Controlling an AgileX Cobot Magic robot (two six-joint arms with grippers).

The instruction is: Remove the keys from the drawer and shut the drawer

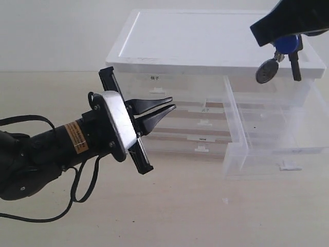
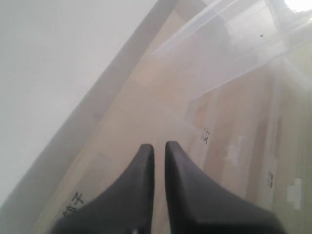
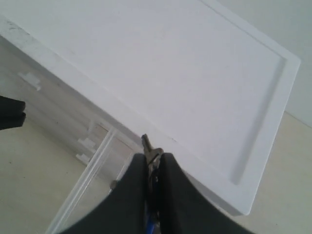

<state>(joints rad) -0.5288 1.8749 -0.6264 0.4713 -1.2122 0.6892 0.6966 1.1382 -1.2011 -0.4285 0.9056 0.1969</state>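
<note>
My right gripper (image 1: 289,42) is shut on the keys (image 1: 266,71). It holds them in the air above the cabinet's right front corner, with the blue fob (image 1: 287,45) at the jaws and the grey tag dangling below. In the right wrist view a silver key (image 3: 146,143) pokes out past the closed gripper (image 3: 152,158). The translucent drawer (image 1: 257,154) stands pulled out at the cabinet's right, its tab handle (image 1: 289,166) toward the front. My left gripper (image 1: 167,107) hovers left of the drawer, fingers almost together and empty; the left wrist view shows this gripper (image 2: 159,146) facing the cabinet front.
The white-topped plastic cabinet (image 1: 205,41) holds several translucent drawers with small tab handles (image 1: 204,123). It stands on a beige table (image 1: 195,211). The left arm's black cable (image 1: 82,185) loops over the table at the left. A white wall is behind.
</note>
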